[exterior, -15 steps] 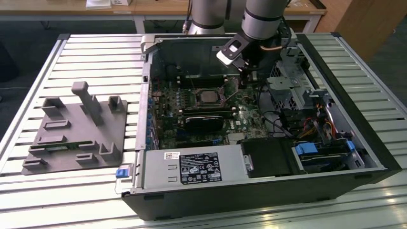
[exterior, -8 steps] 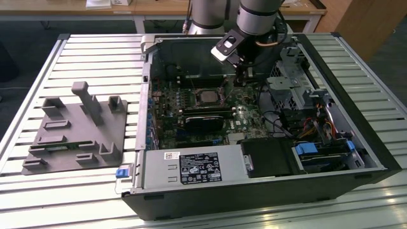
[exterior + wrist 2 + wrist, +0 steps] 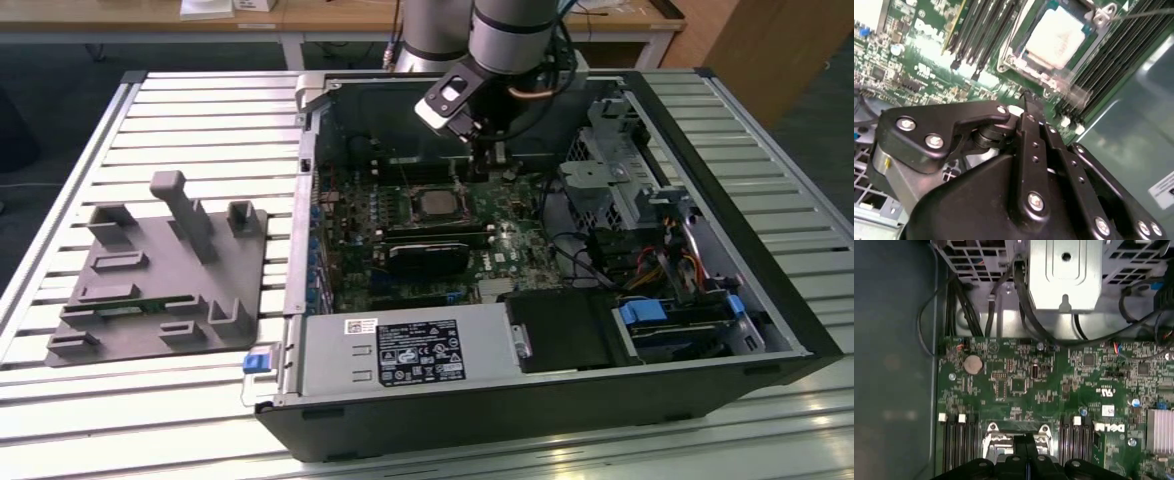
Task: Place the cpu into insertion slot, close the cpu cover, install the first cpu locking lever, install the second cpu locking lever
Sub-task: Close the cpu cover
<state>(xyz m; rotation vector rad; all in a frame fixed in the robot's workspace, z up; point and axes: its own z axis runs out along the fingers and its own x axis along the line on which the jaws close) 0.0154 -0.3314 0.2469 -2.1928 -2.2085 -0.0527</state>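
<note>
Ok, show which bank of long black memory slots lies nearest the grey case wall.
The bank nearer the round silver battery; the other bank sits by the white sticker.

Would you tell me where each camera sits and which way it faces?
Exterior view: off the arm, looking down into the open computer case; arm and gripper show.
Second wrist view: on the arm, looking past the gripper at the cpu.
First wrist view: on the arm, facing the motherboard and drive cage beyond the gripper.
Shared: the gripper in all; the cpu in exterior and second wrist views.
</note>
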